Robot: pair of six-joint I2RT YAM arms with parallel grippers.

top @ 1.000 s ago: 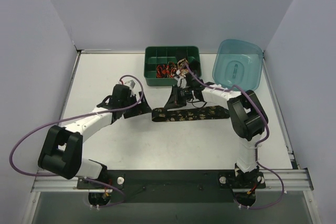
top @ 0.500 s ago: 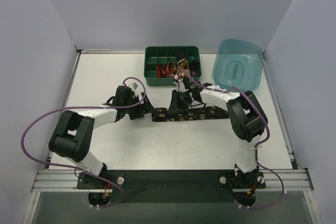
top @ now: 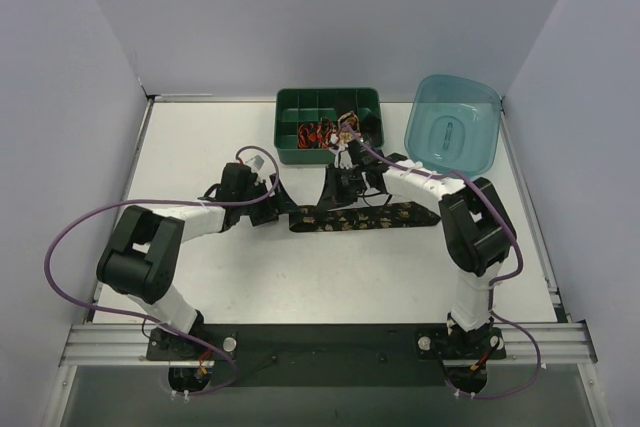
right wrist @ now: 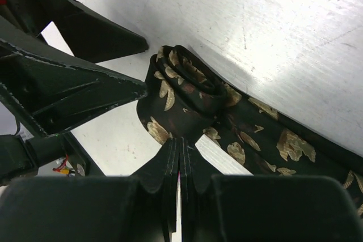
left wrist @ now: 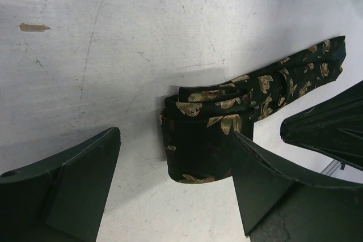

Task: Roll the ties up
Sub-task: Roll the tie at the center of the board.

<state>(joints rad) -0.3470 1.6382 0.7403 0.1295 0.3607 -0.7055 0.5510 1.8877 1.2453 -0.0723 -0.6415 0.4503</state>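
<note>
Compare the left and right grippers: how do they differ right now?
The left gripper is open, the right gripper shut. The left gripper's fingers straddle the folded end of the tie; the right gripper's closed tips meet over the tie just behind that fold. Both sit low at the tie's left end.

Black tie [left wrist: 227,109], gold leaf motifs
</note>
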